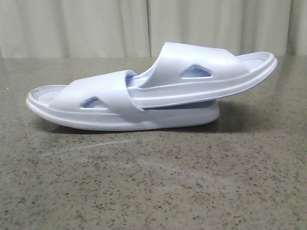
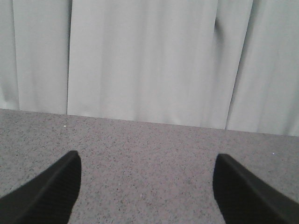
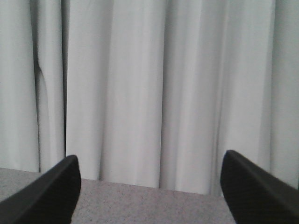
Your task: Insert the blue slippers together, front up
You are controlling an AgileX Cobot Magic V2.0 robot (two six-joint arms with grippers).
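Note:
Two very pale blue slippers lie in the middle of the table in the front view. The lower slipper (image 1: 91,103) rests flat on its sole, toe to the left. The upper slipper (image 1: 201,72) is pushed under the lower one's strap and tilts up to the right, its far end raised. Neither gripper shows in the front view. My left gripper (image 2: 147,184) is open and empty over bare table. My right gripper (image 3: 149,186) is open and empty, facing the curtain. No slipper shows in either wrist view.
The grey speckled stone table (image 1: 153,187) runs back to a pale pleated curtain (image 1: 96,26). The curtain also fills the upper part of both wrist views.

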